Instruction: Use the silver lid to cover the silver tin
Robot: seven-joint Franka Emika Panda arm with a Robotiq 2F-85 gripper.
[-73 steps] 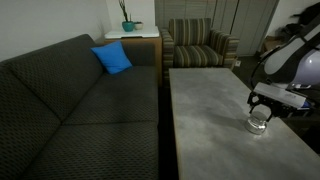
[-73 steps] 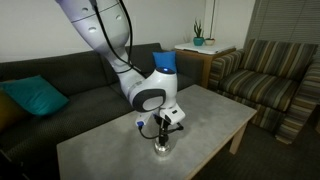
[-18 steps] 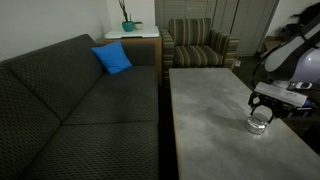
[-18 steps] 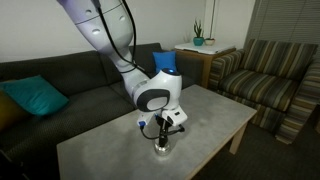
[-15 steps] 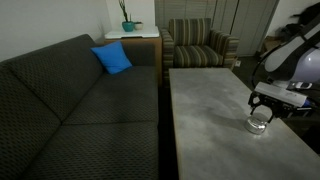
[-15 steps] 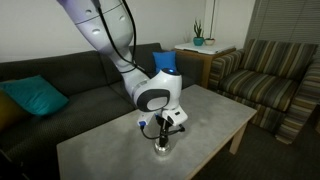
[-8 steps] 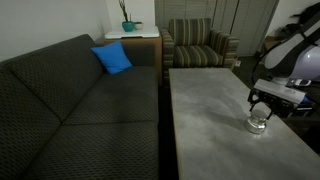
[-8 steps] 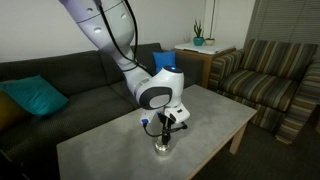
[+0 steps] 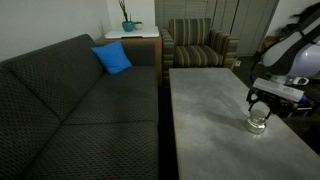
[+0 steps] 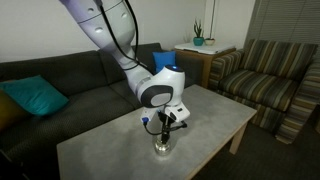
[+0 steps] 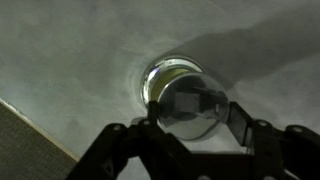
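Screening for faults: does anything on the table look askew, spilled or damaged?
In the wrist view the silver lid between the jaws looks offset from the silver tin, whose rim shows as a crescent on one side. It is not seated yet. No spill or damage.

The silver tin (image 11: 157, 80) stands upright on the grey table (image 9: 205, 110). The silver lid (image 11: 190, 108) is level over it, slightly offset, leaving a yellowish crescent of rim showing.

2 exterior views: wide, share table (image 9: 200, 110), silver tin (image 9: 258, 124) | wrist: close, looking down
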